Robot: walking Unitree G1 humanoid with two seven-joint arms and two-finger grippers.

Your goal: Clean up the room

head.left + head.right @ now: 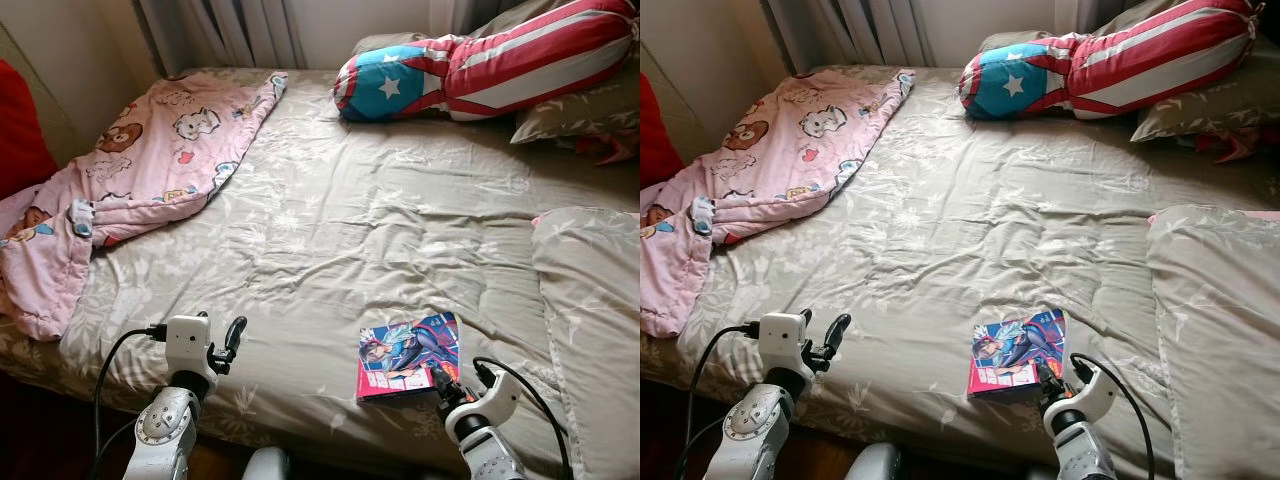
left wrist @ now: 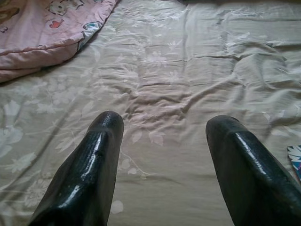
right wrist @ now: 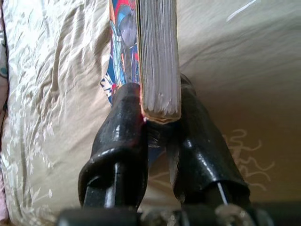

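Observation:
A comic book with a colourful cover is held up off the grey floral bedsheet near the bed's front edge. My right gripper is shut on the book's near right corner; in the right wrist view both black fingers clamp the page edge of the book. My left gripper hovers open over the front left of the bed, its fingers wide apart above bare sheet. A pink cartoon blanket lies crumpled at the bed's left.
A red, white and blue star pillow lies at the head of the bed. Grey pillows sit along the right side. Curtains hang behind. A red object stands at the far left.

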